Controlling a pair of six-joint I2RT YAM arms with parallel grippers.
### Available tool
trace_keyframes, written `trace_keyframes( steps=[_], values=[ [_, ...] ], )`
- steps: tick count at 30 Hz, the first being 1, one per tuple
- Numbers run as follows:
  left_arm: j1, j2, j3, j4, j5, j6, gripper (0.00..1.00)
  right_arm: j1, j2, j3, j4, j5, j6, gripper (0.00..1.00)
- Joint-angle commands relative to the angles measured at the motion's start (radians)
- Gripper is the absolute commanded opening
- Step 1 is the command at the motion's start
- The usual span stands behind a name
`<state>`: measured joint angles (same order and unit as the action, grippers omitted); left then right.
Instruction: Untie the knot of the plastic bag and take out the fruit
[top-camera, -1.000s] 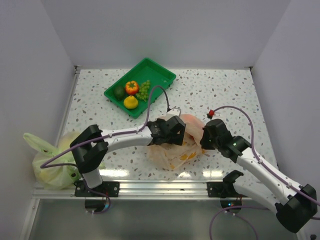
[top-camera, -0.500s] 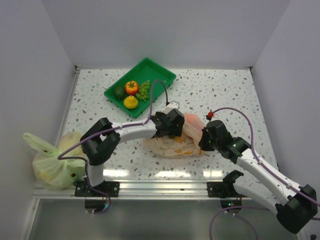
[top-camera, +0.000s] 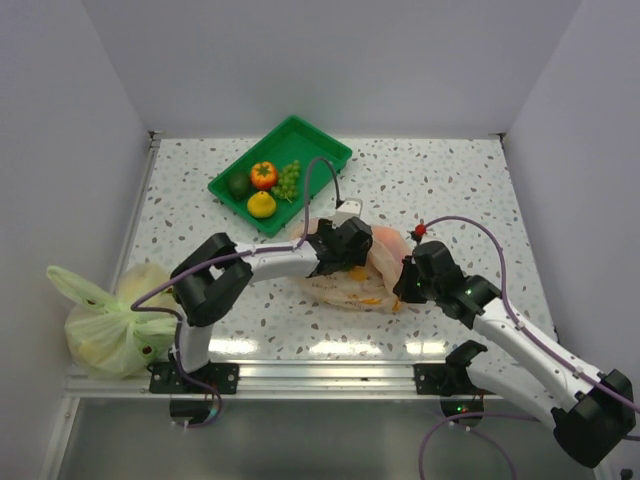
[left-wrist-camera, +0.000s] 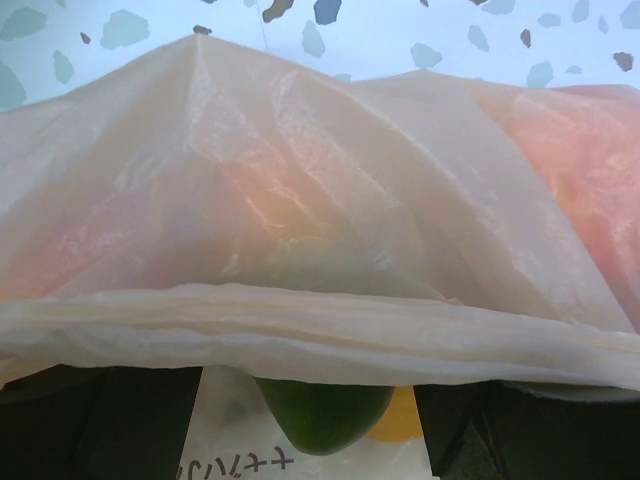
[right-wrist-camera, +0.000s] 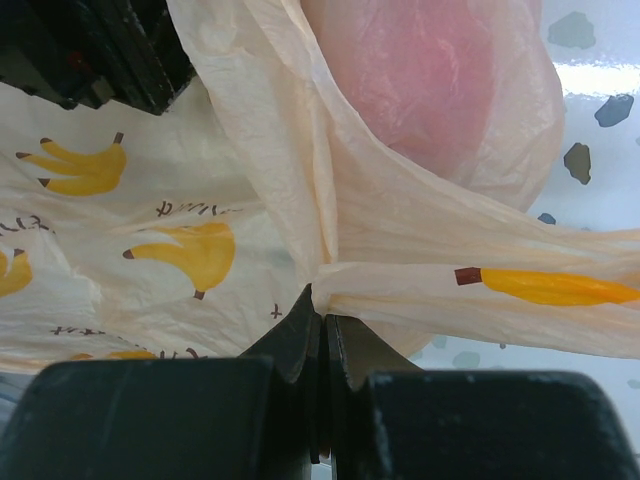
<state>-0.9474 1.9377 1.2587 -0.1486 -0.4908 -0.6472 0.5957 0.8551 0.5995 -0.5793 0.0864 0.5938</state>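
The pale orange plastic bag (top-camera: 350, 285) with banana prints lies at mid-table between both arms. My left gripper (top-camera: 343, 250) is at the bag's far side; in its wrist view the jaws stand wide apart and the left gripper (left-wrist-camera: 308, 405) straddles a dark green fruit (left-wrist-camera: 325, 420), with the bag's loose rim (left-wrist-camera: 320, 335) draped across. A yellow-orange piece (left-wrist-camera: 395, 420) sits beside the green one. My right gripper (right-wrist-camera: 324, 318) is shut on a pinch of bag film, near the bag's right end (top-camera: 404, 286). A peach-pink fruit (right-wrist-camera: 440, 70) shows through the film. No tied knot shows.
A green tray (top-camera: 322, 140) at the back holds a dark green fruit (top-camera: 238, 184), a red-orange one (top-camera: 264, 175), grapes (top-camera: 288, 180) and a yellow one (top-camera: 262, 204). A tied yellow-green bag (top-camera: 105, 330) sits at the near left edge. White walls surround the table.
The left gripper moved away from the near edge and down onto the bag. The bag shifted with it and now lies flatter. The right gripper kept its hold and barely moved.
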Motion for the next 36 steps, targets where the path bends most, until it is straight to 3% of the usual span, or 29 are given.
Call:
trace_keyframes(
  steps=[1,9,12,27,36],
  values=[
    [0.002,0.029,0.013,0.046,-0.035,0.020,0.78,0.007,-0.005,0.002,0.015,-0.008,0.017,0.00],
    [-0.005,-0.049,-0.079,0.020,0.046,0.072,0.38,0.006,0.019,0.031,0.013,0.027,0.001,0.00],
    [-0.017,-0.089,-0.079,-0.041,0.093,0.130,0.31,0.007,0.024,0.042,0.012,0.039,-0.005,0.00],
    [-0.091,-0.451,-0.213,-0.200,0.356,0.270,0.25,0.006,0.081,0.089,0.007,0.096,-0.011,0.00],
    [-0.083,-0.551,0.019,-0.261,0.385,0.305,0.18,0.006,0.108,0.095,-0.001,0.092,-0.014,0.00]
  ],
)
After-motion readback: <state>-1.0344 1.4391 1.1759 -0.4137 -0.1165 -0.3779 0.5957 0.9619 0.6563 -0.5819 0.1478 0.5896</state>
